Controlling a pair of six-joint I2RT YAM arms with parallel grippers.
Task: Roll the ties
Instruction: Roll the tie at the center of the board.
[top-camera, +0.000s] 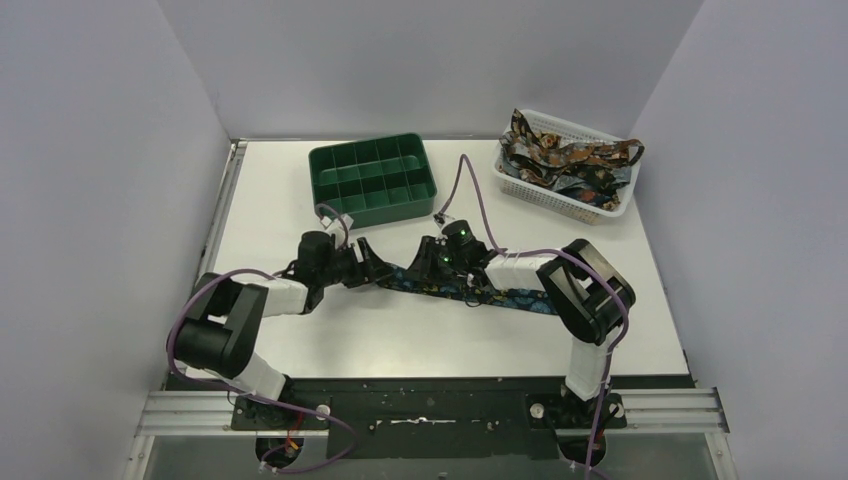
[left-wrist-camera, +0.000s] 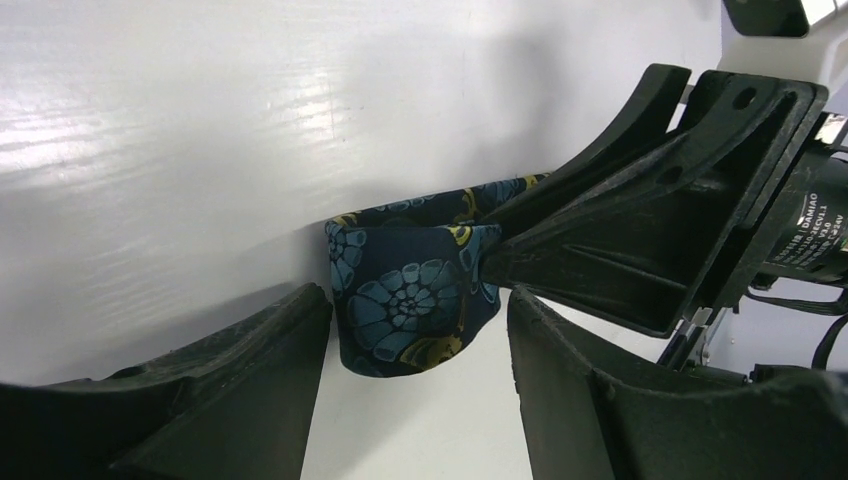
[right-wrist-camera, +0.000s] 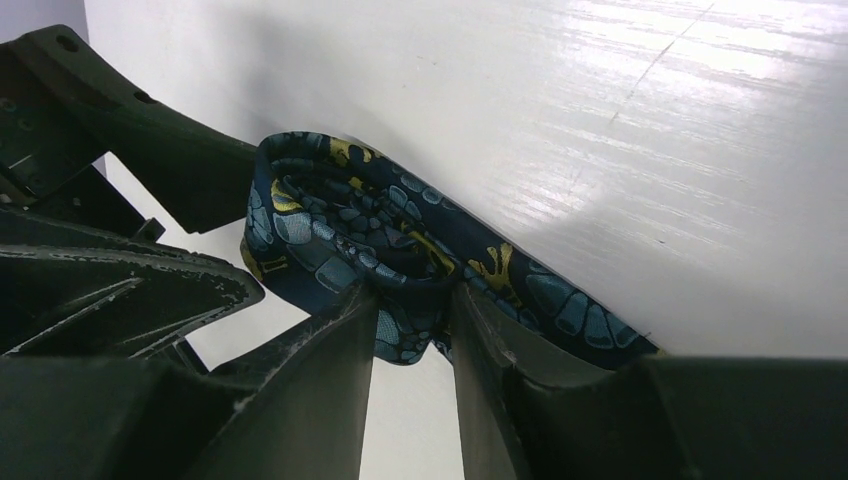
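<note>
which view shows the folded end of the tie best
Left wrist: the tie shows its folded end face-on, unblocked. Right wrist sees the fold partly behind its own fingers. Top external shows only its flat length; the fold is hidden.

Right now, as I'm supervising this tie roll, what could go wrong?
The right hand pinches only a small bunch of the tie; the loose fold could slip free and spring open.
The left hand stands open around the folded end, right beside the right hand; the two could collide.
</note>
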